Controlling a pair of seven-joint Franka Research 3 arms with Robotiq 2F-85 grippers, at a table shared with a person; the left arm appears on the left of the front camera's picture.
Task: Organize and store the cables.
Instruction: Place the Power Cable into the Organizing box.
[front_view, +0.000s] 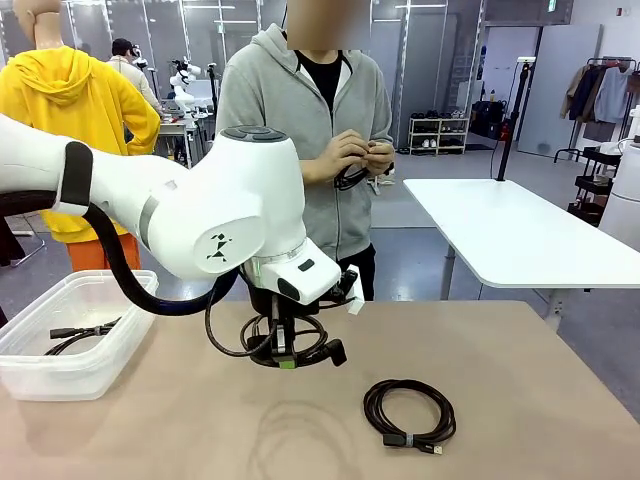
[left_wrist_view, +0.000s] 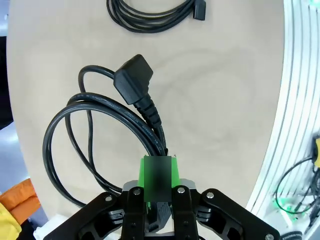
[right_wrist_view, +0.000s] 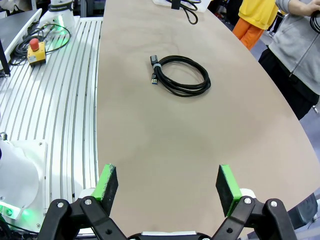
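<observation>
Left gripper (left_wrist_view: 159, 174) clenched on coiled cable (left_wrist_view: 132, 80) above desk (front_view: 520, 360), right gripper (right_wrist_view: 166, 184) released; we judge next: carry it to the bin (front_view: 60, 378).

The tan table (front_view: 520, 350) carries a clear plastic bin (front_view: 95, 372) at its left end. One coiled black cable (front_view: 408, 412) lies flat right of the middle, well apart from the bin, with its plug ends on the coil's near side.
</observation>
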